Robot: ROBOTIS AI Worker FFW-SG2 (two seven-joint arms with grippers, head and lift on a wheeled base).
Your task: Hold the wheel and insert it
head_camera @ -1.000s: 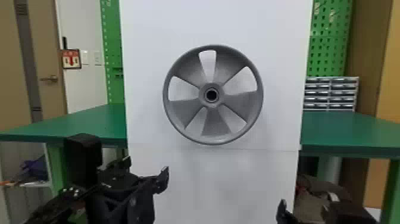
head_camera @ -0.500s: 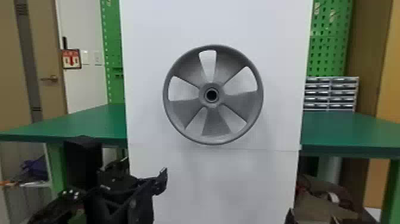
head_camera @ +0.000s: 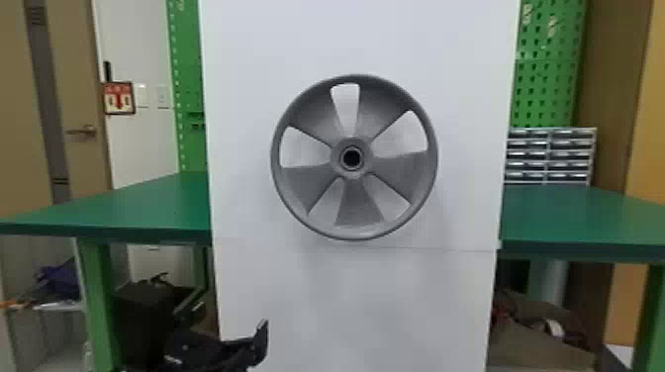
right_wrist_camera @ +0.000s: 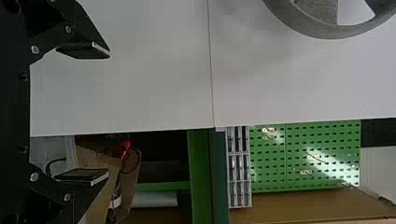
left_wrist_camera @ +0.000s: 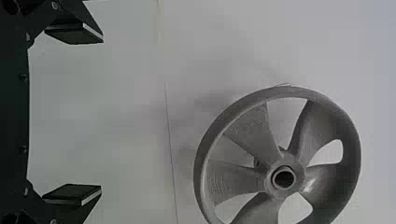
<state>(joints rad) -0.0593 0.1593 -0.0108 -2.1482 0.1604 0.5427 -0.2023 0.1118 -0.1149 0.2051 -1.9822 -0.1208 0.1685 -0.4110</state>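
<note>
In the head view my left gripper (head_camera: pixel 217 351) is low at the bottom edge, below and left of the grey five-spoked wheel (head_camera: pixel 358 208). The wheel stands upright against a white panel (head_camera: pixel 247 123), its hub hole facing me. My left gripper (left_wrist_camera: pixel 100 113) is open in its wrist view, nothing between its fingers, with the wheel (left_wrist_camera: pixel 247 133) farther off and apart from it. In the right wrist view my right gripper (right_wrist_camera: pixel 108 113) is also open and holds nothing; part of the wheel's rim (right_wrist_camera: pixel 322 31) appears beyond it.
Green tables (head_camera: pixel 138 208) flank the white panel on both sides. Small drawers (head_camera: pixel 549 156) stand at the back right before a green pegboard (head_camera: pixel 549 94). Below the right table lies a brown cardboard piece (head_camera: pixel 539 346) with cables.
In the head view my left gripper has moved down, and my right gripper has dropped out past the bottom edge. The wheel has stayed in place.
</note>
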